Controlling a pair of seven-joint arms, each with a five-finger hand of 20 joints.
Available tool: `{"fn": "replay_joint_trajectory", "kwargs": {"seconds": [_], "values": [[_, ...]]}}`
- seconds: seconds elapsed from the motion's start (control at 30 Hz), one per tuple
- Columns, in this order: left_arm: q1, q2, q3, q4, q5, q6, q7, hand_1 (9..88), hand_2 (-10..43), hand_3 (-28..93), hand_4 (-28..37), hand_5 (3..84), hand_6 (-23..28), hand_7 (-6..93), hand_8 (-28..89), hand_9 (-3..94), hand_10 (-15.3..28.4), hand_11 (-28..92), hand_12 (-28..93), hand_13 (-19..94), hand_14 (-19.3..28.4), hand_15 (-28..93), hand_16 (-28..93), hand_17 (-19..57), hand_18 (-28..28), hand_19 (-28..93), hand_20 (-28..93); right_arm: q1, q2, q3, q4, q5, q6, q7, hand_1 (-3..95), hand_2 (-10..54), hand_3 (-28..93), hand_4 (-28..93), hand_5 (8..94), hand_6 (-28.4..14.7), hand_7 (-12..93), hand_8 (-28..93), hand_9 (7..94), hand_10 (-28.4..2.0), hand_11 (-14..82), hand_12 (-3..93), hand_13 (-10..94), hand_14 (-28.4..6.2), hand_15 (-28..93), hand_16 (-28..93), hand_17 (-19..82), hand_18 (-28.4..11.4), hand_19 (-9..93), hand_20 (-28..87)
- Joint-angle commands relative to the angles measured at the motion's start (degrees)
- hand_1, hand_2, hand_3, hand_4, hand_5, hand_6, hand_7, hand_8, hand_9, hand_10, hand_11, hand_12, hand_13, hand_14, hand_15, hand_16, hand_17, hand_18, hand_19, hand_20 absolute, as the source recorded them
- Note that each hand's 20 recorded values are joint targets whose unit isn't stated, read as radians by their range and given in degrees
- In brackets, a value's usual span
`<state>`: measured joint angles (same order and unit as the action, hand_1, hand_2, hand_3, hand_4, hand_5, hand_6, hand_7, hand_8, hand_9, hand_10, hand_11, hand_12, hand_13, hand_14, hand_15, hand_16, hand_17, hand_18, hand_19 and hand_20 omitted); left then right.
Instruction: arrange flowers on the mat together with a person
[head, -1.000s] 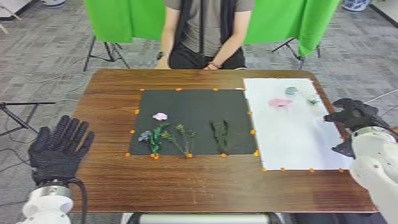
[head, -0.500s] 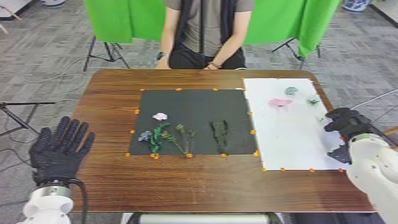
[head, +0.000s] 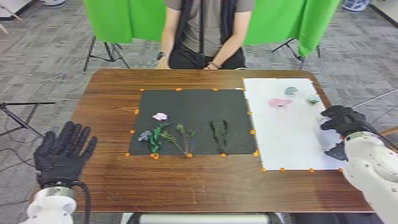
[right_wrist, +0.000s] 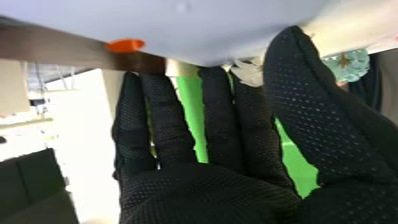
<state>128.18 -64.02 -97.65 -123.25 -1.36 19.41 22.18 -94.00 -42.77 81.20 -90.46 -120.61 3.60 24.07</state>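
Observation:
My right hand (head: 346, 121) is at the right edge of the white mat (head: 298, 142), open, its thumb apart from the fingers. In the right wrist view this hand (right_wrist: 209, 195) has straight fingers, with a white flower (right_wrist: 250, 73) beyond the space between thumb and fingers; contact cannot be told. A pink flower (head: 280, 102), a pale green one (head: 291, 91) and a small green sprig (head: 313, 101) lie on the white mat. The black mat (head: 191, 102) holds a pale pink flower (head: 160, 116), a blue-grey flower (head: 145, 135) and green stems (head: 219, 136). My left hand (head: 60, 162) is open beside the table's left edge.
The brown wooden table (head: 195, 182) surrounds both mats, whose edges carry orange markers (head: 252, 132). A person (head: 202, 45) sits at the far edge with hands low, away from the flowers. Green cloth (head: 266, 50) hangs behind.
My right hand has moved inward from the right, toward the white mat's edge. My left hand has shifted slightly downward. The flowers on the black mat look unmoved.

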Motion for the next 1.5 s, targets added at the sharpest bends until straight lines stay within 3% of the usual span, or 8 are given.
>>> {"fn": "replay_joint_trajectory", "kwargs": {"seconds": [0.03, 0.27, 0.67, 0.83, 1.2, 1.3, 1.37, 1.5], "values": [[0.79, -0.44, 0.4, 0.1, -0.83, 0.24, 0.09, 31.7, 12.6, 74, -28.3, 47.4, 8.8, 14.6, -11, 42.1, 14.1, 21, 7, 33, 15.4, 33, -8, -6.2, 15.8, 42, 10, -0.76, -1.99, -6.74, 0.13, -3.7, 2.67, 0.43, 52.1, -9.5, 71, -28, 56.1, 7.1, 32, -16, 62.0, -4.5, 18.2, 14.8, 45, -6.5, 29, 21, 14, -15.0, 53, 22], [0.87, -0.38, 0.51, -0.08, -1.21, 0.77, 0.31, 31.2, 13.4, 74, -28.3, 47.5, 8.7, 14.6, -11, 42.3, 14.2, 21, 7, 33, 15.5, 33, -8, -6.2, 15.8, 42, 10, -1.09, -1.59, -8.77, -1.07, -5.76, 7.91, 2.89, 59.8, -9.1, 63, -28, 68.7, 7.6, 39, -10, 79.4, -4.3, 5.7, 31.3, 54, -5.5, 29, 24, 17, -14.9, 50, 23], [1.24, -0.49, -0.02, -0.3, -0.79, 0.4, 0.23, 30.7, 14.0, 75, -28.3, 47.7, 8.7, 14.7, -11, 42.5, 14.2, 21, 7, 33, 15.5, 33, -8, -6.1, 15.7, 42, 10, 4.79, 0.51, -13.75, -16.03, -7.59, 14.99, -2.95, 58.6, -9.4, 67, -28, 72.1, 6.9, 37, -8, 82.2, -4.7, 5.5, 33.3, 57, -5.2, 27, 31, 18, -15.5, 50, 22], [1.77, -0.17, 0.11, -0.47, -0.81, 0.72, 0.34, 30.7, 14.1, 74, -28.3, 47.8, 8.8, 14.6, -11, 42.5, 14.1, 21, 7, 33, 15.6, 33, -8, -6.1, 15.7, 42, 10, 10.28, -1.39, -17.53, -21.32, -1.26, 5.83, -7.8, 58.0, -9.5, 68, -28, 72.3, 6.6, 36, -8, 81.6, -4.8, 4.9, 32.8, 56, -5.6, 26, 31, 18, -15.3, 49, 22], [0.28, 1.12, 0.38, -0.01, -1.4, 1.67, -0.05, 30.6, 14.3, 75, -28.3, 48.2, 9.0, 14.6, -11, 42.7, 14.3, 21, 7, 33, 15.5, 33, -8, -6.1, 15.7, 42, 10, 27.7, -11.83, -38.22, -12.34, -3.32, 0.19, -10.96, 57.3, -9.5, 70, -28, 72.3, 6.1, 36, -7, 81.1, -5.4, 4.9, 32.5, 57, -5.8, 25, 30, 18, -15.7, 49, 21], [-0.11, 1.42, 0.73, 0.2, -2.14, 1.19, -0.32, 30.6, 14.3, 75, -28.3, 48.3, 9.0, 14.5, -11, 42.9, 14.3, 21, 7, 33, 15.6, 33, -8, -6.1, 15.7, 42, 10, 29.94, -15.11, -41.6, -9.99, -4.05, -0.34, -9.54, 56.9, -9.5, 70, -28, 72.2, 5.7, 36, -7, 81.1, -5.6, 4.9, 32.5, 57, -6.1, 25, 29, 18, -16.0, 49, 21], [-0.49, 1.55, 1.06, 0.57, -4.29, -0.61, -0.21, 30.6, 14.4, 75, -28.3, 48.3, 9.1, 14.5, -11, 43.0, 14.3, 21, 7, 33, 15.6, 34, -8, -6.1, 15.7, 42, 10, 30.84, -16.77, -43.42, -8.93, -4.62, -0.41, -8.24, 56.8, -9.5, 70, -28, 72.2, 5.4, 36, -7, 81.0, -5.9, 5.0, 32.5, 57, -6.4, 26, 29, 18, -16.1, 50, 21], [-0.51, 1.82, 1.34, 0.59, -3.25, -0.7, -0.19, 30.6, 14.6, 75, -28.3, 48.1, 9.1, 14.4, -11, 42.9, 14.3, 21, 7, 33, 15.6, 33, -8, -6.0, 15.7, 42, 10, 32.34, -19.43, -46.95, -7.31, -10.54, 0.77, -7.2, 56.7, -9.5, 71, -28, 72.2, 4.9, 36, -7, 80.9, -6.3, 5.0, 32.4, 57, -6.9, 26, 29, 17, -16.8, 49, 21]]}}
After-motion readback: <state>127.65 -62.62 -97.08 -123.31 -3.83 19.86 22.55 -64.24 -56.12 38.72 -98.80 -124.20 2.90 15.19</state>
